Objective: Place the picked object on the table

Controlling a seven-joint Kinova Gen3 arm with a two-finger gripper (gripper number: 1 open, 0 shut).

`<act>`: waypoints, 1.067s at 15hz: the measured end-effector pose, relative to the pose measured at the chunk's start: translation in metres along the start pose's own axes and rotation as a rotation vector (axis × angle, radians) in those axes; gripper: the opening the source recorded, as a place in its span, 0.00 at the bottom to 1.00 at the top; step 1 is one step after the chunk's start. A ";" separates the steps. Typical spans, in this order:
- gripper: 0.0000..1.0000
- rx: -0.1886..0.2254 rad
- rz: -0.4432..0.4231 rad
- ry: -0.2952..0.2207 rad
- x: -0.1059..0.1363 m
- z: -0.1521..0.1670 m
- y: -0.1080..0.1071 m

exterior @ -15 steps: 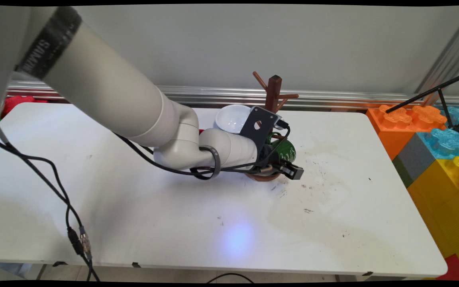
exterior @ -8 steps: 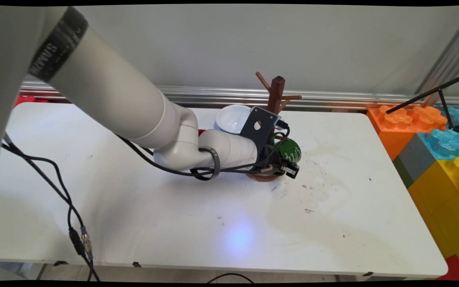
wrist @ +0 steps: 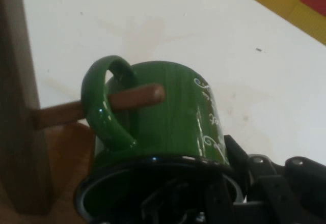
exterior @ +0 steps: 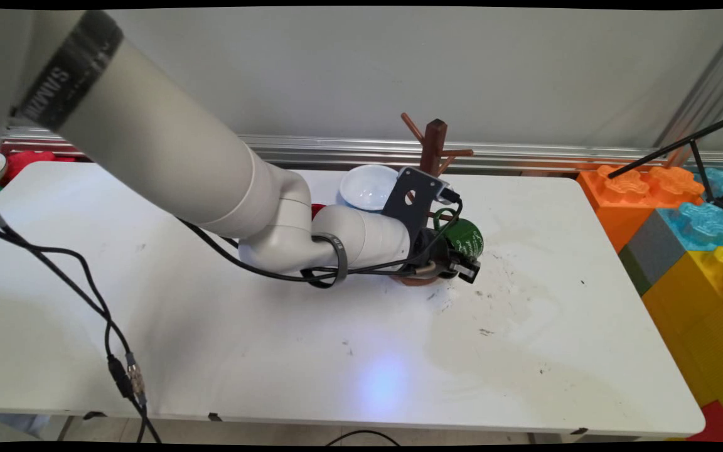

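My gripper (exterior: 457, 266) is shut on the rim of a green mug (exterior: 465, 237), which lies tilted on its side beside a brown wooden mug tree (exterior: 433, 141). In the hand view the mug (wrist: 173, 117) fills the middle, with white lettering on its wall. Its handle (wrist: 104, 107) is looped over a wooden peg (wrist: 135, 98) that sticks out from the tree's post (wrist: 18, 107). One finger (wrist: 265, 188) lies outside the mug wall; the other is inside the dark mouth. The gripper (wrist: 219, 196) sits low over the tree's round base (exterior: 417, 280).
A white bowl (exterior: 368, 186) stands just behind the wrist, next to the tree. Large coloured blocks (exterior: 681, 232) and a black tripod (exterior: 700, 150) flank the table's right edge. Black cables (exterior: 85, 289) hang over the left side. A red object (exterior: 22, 160) lies at the far left.
The gripper and the green mug have shifted a little to the right, along the tree's peg. The tree's top has wobbled slightly.
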 end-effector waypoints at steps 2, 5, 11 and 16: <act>0.00 -0.002 0.003 0.010 0.003 -0.003 0.002; 0.00 -0.011 0.013 0.025 0.009 -0.009 0.006; 0.00 -0.036 0.029 0.040 0.018 -0.024 0.015; 0.00 -0.064 0.036 0.045 0.023 -0.041 0.024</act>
